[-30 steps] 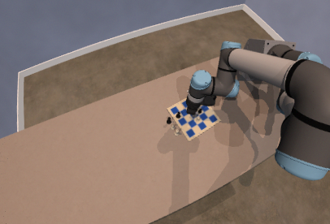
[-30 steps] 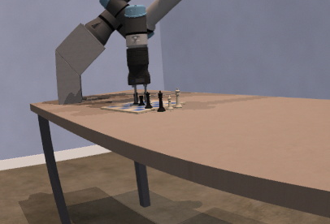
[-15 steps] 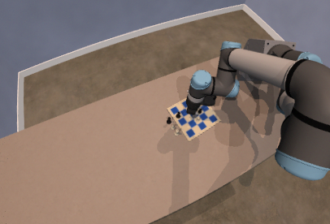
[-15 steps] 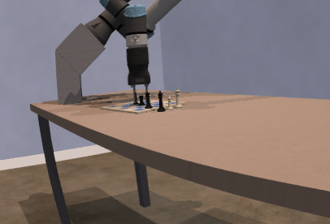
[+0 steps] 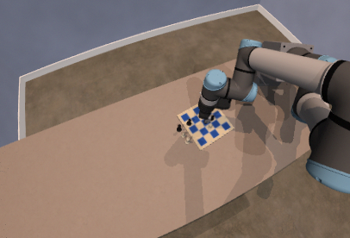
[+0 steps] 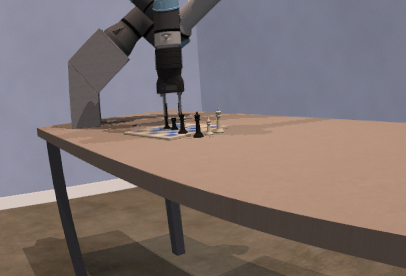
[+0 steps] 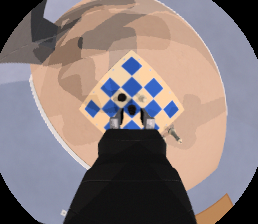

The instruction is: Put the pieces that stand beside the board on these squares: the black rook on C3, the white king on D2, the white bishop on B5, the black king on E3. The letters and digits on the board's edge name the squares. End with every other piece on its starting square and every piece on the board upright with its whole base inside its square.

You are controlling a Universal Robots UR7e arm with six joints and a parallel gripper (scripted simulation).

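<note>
So the claw (image 5: 206, 119) (image 6: 173, 121) (image 7: 131, 113) is open, nothing clenched, with the black rook (image 6: 173, 124) (image 7: 131, 108) standing between its fingers on a blue square. The black king (image 5: 178, 128) (image 6: 198, 126), white bishop (image 5: 184, 134) (image 6: 209, 127) and white king (image 5: 188, 140) (image 6: 218, 121) (nice little lineup) stand on the counter (image 5: 108, 151) (image 6: 300, 150) beside the board (image 5: 202, 146) (image 6: 171, 138) (image 7: 132, 54).

The brown table (image 5: 108, 151) (image 6: 300, 160) (image 7: 201, 85) is occupied by the board (image 5: 202, 141) (image 6: 170, 138) (image 7: 131, 65), a grey pedestal (image 5: 280, 46) (image 6: 84, 85) and (just beside the board) black king (image 5: 178, 128) (image 6: 198, 126), white bishop (image 5: 184, 134) (image 6: 208, 127), white king (image 5: 188, 140) (image 6: 218, 121) (image 7: 175, 135).
</note>
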